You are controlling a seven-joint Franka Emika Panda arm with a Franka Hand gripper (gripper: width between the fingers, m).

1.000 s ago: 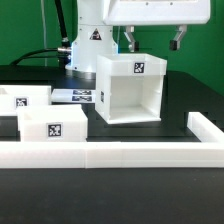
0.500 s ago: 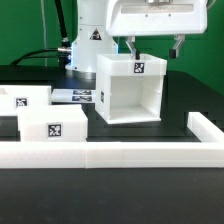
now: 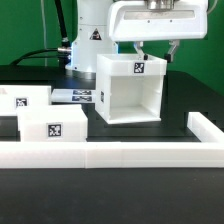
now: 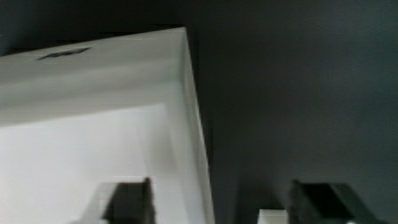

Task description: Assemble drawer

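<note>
The drawer's white cube-shaped housing (image 3: 130,88) stands on the black table with its open front facing the camera and a tag on its top front. My gripper (image 3: 157,50) is open and empty, just above the housing's far side on the exterior view's right. In the wrist view the housing's wall (image 4: 125,110) runs up between the fingers of my gripper (image 4: 222,205). One finger (image 4: 128,200) is over the white surface, the other over the dark table. Two white open-top trays with tags (image 3: 55,128) (image 3: 22,100) sit at the exterior view's left.
A long low white rail (image 3: 110,152) runs along the front and turns back at the exterior view's right (image 3: 205,126). The marker board (image 3: 75,96) lies flat behind the trays. The robot's base (image 3: 90,40) stands behind the housing.
My gripper has come down from the top of the picture toward the housing's upper edge. The parts have not moved.
</note>
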